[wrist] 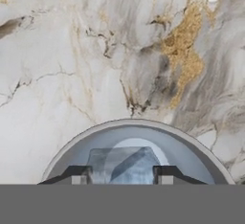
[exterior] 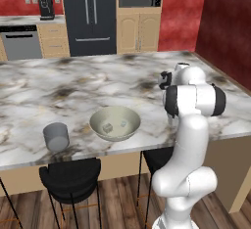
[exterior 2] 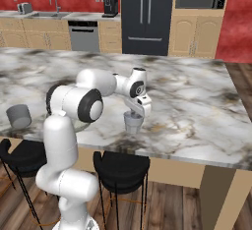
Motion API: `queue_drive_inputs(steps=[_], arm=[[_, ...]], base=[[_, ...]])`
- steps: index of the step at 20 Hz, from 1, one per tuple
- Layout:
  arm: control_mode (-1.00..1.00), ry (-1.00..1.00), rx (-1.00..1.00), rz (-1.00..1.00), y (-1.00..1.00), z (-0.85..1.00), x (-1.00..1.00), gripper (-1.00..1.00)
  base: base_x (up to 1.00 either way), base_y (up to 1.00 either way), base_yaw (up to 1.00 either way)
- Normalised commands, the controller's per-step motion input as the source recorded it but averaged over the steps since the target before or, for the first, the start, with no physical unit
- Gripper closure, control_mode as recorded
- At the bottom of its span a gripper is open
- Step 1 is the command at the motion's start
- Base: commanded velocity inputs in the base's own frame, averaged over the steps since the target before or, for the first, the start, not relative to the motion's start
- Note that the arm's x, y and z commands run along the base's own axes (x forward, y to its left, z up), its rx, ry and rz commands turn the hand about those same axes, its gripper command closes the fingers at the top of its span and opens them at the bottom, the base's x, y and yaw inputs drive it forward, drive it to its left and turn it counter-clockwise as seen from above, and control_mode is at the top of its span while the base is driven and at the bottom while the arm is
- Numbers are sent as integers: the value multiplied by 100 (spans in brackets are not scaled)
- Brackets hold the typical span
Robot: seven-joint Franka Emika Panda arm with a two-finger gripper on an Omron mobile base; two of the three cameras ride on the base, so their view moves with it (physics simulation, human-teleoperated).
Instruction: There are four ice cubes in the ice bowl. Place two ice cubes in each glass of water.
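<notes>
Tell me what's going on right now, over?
Claw shut on small translucent ice cube, directly over short grey cup. Wide cream bowl holds more cubes; second grey cup waits. Nothing in the way.

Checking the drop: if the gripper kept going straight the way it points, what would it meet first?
Probably the inside of the short grey cup directly below; the gripper holds a pale translucent ice cube over its mouth.
</notes>
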Motion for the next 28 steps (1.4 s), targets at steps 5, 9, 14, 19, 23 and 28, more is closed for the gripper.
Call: queue_drive_inputs(steps=[5,9,14,19,23,28], arm=[[-100,-2,0,0,1,0,-4,-100],[-100,-3,0,0,4,33,0,-100],[-100,-9,0,0,17,91,0,-100],[-100,-1,0,3,35,59,-33,-100],[-100,0,0,13,66,30,-100,-100],[-100,0,4,17,100,4,-94,-100]], base=[[0,0,0],[0,0,0],[0,0,0],[0,0,0],[0,0,0],[0,0,0]])
